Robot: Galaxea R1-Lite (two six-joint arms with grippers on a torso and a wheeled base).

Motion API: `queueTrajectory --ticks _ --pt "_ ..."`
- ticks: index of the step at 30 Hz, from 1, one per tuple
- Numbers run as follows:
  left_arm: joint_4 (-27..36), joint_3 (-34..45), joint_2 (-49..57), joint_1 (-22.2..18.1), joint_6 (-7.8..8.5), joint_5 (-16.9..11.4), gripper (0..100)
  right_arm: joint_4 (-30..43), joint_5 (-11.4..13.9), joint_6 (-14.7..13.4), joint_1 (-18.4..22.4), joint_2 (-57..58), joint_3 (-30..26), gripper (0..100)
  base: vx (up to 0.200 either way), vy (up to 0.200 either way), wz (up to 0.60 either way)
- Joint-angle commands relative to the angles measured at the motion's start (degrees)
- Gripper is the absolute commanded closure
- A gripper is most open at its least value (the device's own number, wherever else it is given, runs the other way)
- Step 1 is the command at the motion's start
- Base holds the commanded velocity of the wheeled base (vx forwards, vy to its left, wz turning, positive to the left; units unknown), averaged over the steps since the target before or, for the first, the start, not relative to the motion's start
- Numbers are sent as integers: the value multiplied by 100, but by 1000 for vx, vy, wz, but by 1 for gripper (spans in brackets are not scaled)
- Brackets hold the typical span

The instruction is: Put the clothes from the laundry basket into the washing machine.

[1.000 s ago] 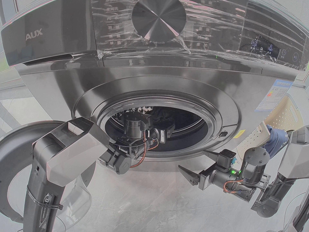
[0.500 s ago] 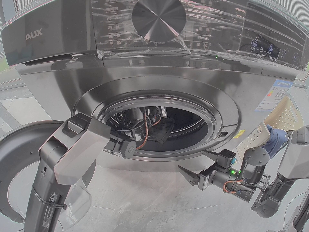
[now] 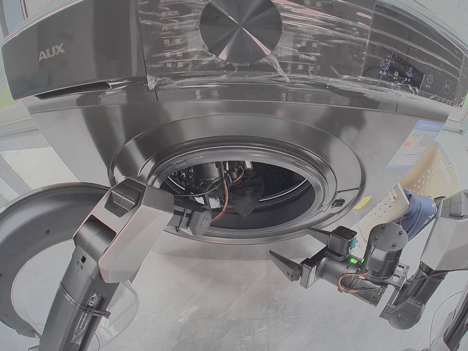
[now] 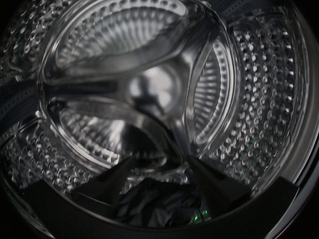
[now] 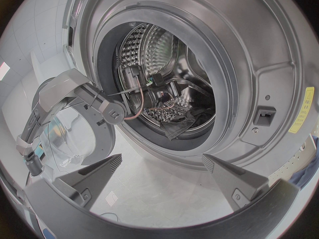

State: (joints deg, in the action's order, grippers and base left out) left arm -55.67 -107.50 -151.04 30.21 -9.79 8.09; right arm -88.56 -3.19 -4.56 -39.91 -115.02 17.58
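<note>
Currently left end effector [image 4: 162, 160] is inside the washing machine [image 3: 273, 123] drum, fingers spread; dark garment [image 5: 181, 123] lies at the drum's front lip. Right end effector [image 3: 291, 242] hangs open, empty, below the door opening. Blue garment [image 3: 419, 210] rests against the laundry basket [image 3: 431, 174].

Left arm [image 3: 131, 225] is inside washing machine [image 3: 243, 118] drum mouth, dark garment [image 3: 247, 193] draped beside it. Right gripper [image 3: 289, 241], fingers spread, sits below the opening. Blue garment [image 3: 419, 213] lies in laundry basket [image 3: 429, 176].
</note>
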Motion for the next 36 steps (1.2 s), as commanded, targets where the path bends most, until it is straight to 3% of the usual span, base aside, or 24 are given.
queueTrajectory --ticks 1,6,13,17,18,26,36 --pt "74 1011 339 47 3 -27 0 -3 -6 -1 -25 -21 0 0 0 0 0" --pt "241 1723 549 117 30 -106 0 -3 -6 -1 -34 -65 0 0 0 0 0" --pt "496 1811 418 99 74 -194 0 -3 -15 -10 -96 -73 0 0 0 0 0" --pt "725 1811 391 90 205 -212 0 -3 -15 -10 -96 -82 0 0 0 0 0" --pt "751 1802 382 90 214 -212 100 -3 -15 -10 -96 -82 0 0 0 0 0" --pt "681 1591 382 126 188 -282 100 -3 -15 -1 -105 -82 0 0 0 0 0" --pt "180 203 -136 82 153 -133 100 -3 -15 -10 -105 -82 9 0 0 0 0"
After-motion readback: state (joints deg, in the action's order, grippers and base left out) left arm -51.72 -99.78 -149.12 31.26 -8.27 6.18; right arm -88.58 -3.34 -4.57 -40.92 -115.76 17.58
